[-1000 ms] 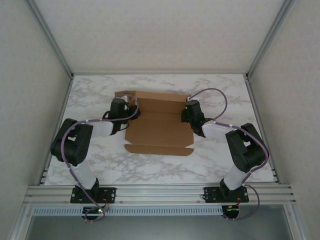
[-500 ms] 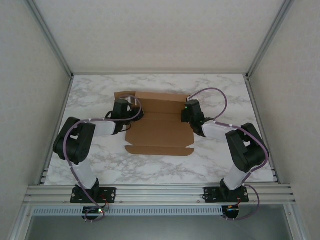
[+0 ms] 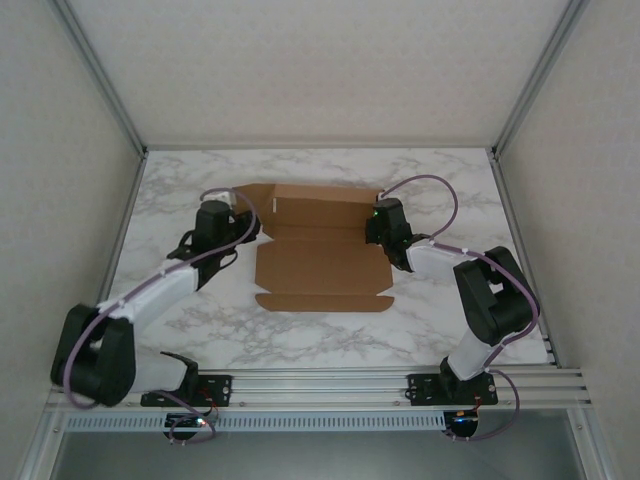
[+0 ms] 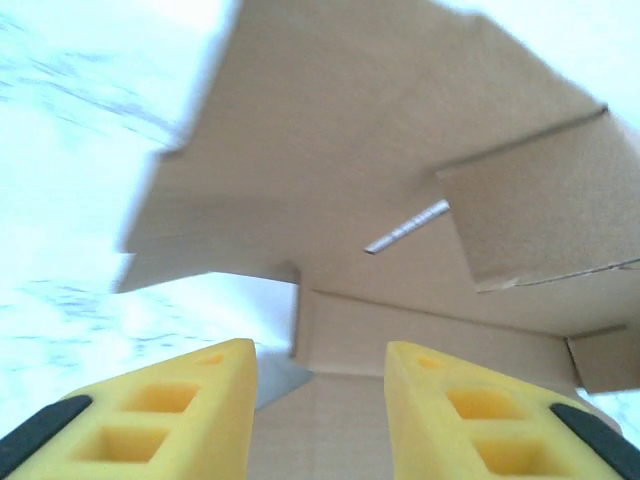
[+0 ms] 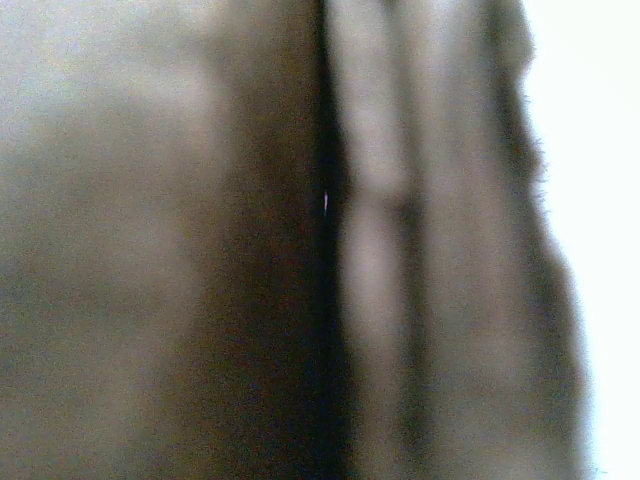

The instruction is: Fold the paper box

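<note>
The paper box (image 3: 320, 262) is a brown cardboard sheet lying in the middle of the marble table, its back panel and side flaps partly raised. My left gripper (image 3: 232, 222) hovers just off the box's left side. In the left wrist view its yellow fingers (image 4: 215, 385) stand apart, and the left gripper (image 4: 320, 350) is open with nothing clamped. The box's raised flap (image 4: 380, 150) is right ahead of it. My right gripper (image 3: 378, 228) rests against the box's right edge, shut. Blurred cardboard (image 5: 150, 250) lies close to the right wrist camera, and I cannot tell whether the jaws clamp it.
The marble table (image 3: 450, 190) is bounded by aluminium posts and white walls at the back and sides. A metal rail (image 3: 320, 385) carrying both arm bases runs along the near edge. The left arm stretches raised across the table's left part.
The left arm swung outward and rose, pulling its gripper leftward off the box's left flap while its jaws widened. The right arm stayed put.
</note>
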Tool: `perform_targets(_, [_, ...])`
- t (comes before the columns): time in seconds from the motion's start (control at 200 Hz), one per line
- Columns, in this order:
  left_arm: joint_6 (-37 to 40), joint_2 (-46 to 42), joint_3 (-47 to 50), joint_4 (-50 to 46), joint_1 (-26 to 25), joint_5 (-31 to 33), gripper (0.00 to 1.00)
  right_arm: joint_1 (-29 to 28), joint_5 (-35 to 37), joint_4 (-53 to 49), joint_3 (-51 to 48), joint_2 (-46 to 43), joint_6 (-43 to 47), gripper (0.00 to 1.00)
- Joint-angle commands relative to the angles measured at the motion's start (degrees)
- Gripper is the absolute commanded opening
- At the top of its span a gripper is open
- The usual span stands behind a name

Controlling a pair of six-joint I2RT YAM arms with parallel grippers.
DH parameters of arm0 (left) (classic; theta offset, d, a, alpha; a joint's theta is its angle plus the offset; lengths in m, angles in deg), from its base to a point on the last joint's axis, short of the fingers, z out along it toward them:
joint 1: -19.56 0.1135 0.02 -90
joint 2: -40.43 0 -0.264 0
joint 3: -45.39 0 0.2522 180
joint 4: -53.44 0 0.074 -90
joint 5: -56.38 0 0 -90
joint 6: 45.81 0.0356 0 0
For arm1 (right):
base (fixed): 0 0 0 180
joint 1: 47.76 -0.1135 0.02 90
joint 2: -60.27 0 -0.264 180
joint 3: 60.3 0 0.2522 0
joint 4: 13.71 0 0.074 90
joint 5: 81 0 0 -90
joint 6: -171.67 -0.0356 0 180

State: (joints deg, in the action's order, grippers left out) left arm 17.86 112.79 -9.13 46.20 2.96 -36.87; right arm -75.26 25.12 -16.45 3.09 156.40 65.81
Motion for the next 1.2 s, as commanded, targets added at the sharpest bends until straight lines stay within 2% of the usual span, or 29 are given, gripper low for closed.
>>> perform_targets(0.0, [5.59, -9.87, 4.88, 3.36, 0.69, 12.12, 0.45, 0.66, -1.61, -9.03, -1.08, 0.63, -0.02, 0.0])
perform_targets(0.045, [9.31, -12.42, 6.34, 5.53, 0.85, 14.16, 0.59, 0.65, -1.95, -8.84, -1.13, 0.53, 0.09, 0.0])
perform_targets(0.1, [13.83, -11.68, 5.17, 5.0, 2.15, 13.59, 0.64, 0.64, -2.51, -8.62, -1.3, 0.61, 0.29, 0.0])
perform_targets(0.205, [17.75, -6.68, 1.84, 3.69, 5.76, 4.22, 0.67, 0.63, -3.2, -8.43, -1.36, 0.8, 0.51, 0.0])
perform_targets(0.26, [19.11, -4.79, 1.38, 5.04, 7.04, 1.3, 0.68, 0.62, -3.29, -8.31, -1.46, 0.72, 0.52, 0.0])
perform_targets(0.391, [17.49, -2.86, 4.37, 17.02, 12.48, -13.05, 0.7, 0.61, -4.12, -7.97, -1.34, 1.07, 0.22, 0.0])
perform_targets(0.451, [17.95, -1.98, 4.87, 21.43, 13.71, -17.89, 0.77, 0.63, -4.25, -7.62, -1.51, 1.07, 0.16, 0.0])
perform_targets(0.556, [21.66, 0.3, 5.41, 26.98, 14.5, -24.14, 0.74, 0.61, -4.68, -7.19, -1.82, 1.03, 0.04, 0.0])
perform_targets(0.681, [24.13, 3.94, 4.78, 29.77, 15.39, -26.75, 0.72, 0.63, -5.27, -6.83, -1.92, 1.24, -0.08, 0.01])
perform_targets(0.841, [26.35, 10.35, 0.1, 24.97, 17.04, -32.32, 0.66, 0.63, -5.49, -6.63, -1.92, 1.07, -0.09, 0.01])
perform_targets(1.112, [27.95, 17.41, -3.31, 24.03, 17.57, -35.52, 0.59, 0.63, -6.27, -6.18, -2.24, 1.33, 0.07, 0.01])
perform_targets(1.192, [28.13, 19.02, -5.61, 22.28, 17.57, -37.12, 0.53, 0.63, -6.22, -6.11, -2.32, 1.33, 0.12, 0.01])
